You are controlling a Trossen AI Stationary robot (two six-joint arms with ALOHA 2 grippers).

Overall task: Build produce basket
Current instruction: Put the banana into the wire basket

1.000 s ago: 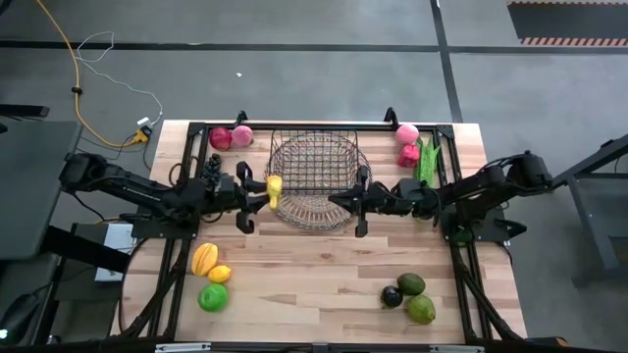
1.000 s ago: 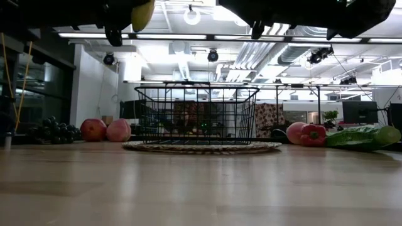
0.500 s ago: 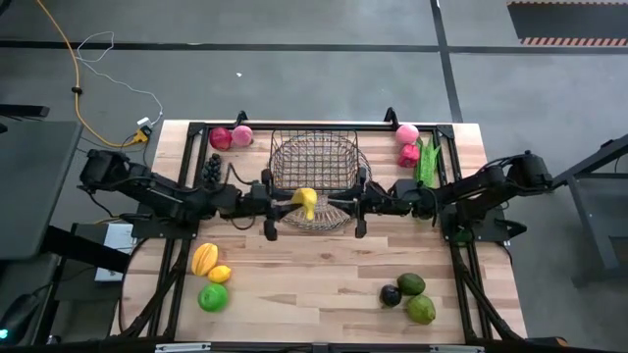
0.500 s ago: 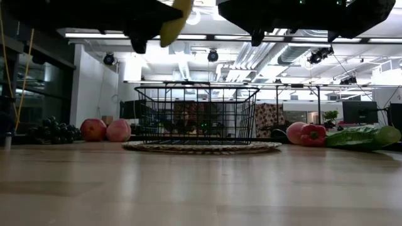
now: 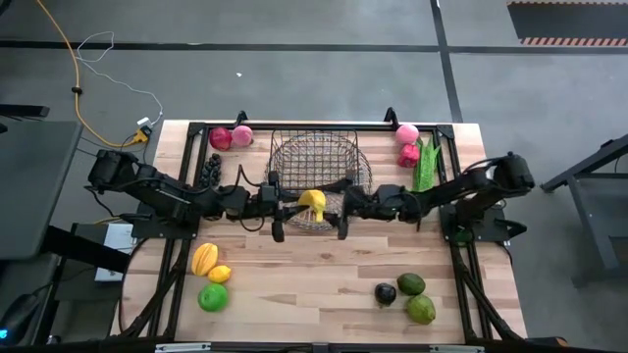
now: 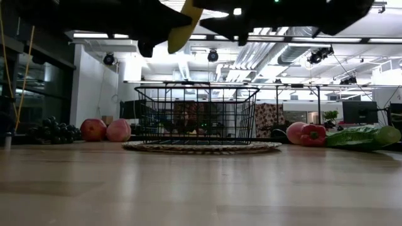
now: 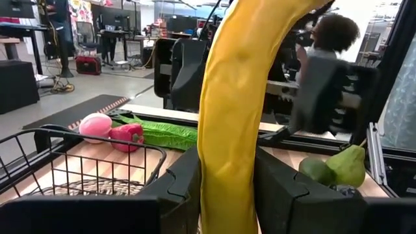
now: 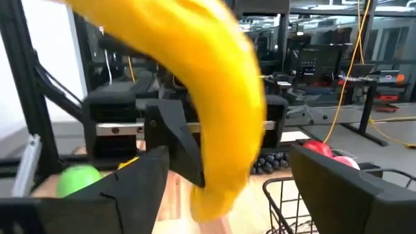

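Observation:
A yellow banana (image 5: 312, 203) hangs in the air over the near edge of the dark wire basket (image 5: 316, 139), with my left gripper (image 5: 297, 206) shut on it. The basket stands on a round woven mat (image 6: 201, 147) at the table's far middle. My right gripper (image 5: 340, 208) faces the left one from the right and is open. In the right wrist view its fingers stand on either side of the banana (image 8: 221, 110) with a gap on both sides. My left gripper pinches the banana between its two fingers at one end part (image 7: 227, 179), the fingers lying across it. They reach in level from the table's left. The banana is lifted clear above the table, and its longer part (image 7: 244, 78) sticks out past the fingers.
Red and pink fruit (image 5: 231, 137) and dark grapes (image 5: 213, 167) lie far left. Pink fruit, a red pepper (image 5: 407, 155) and green pods (image 5: 425, 162) lie far right. Orange, yellow and green pieces (image 5: 211, 275) lie near left, green and dark ones (image 5: 407, 292) near right.
My left gripper has carried the banana toward the table's right, from beside the basket's left side to over its near edge, and the banana has turned about. My right gripper has moved left toward the banana and has opened around it.

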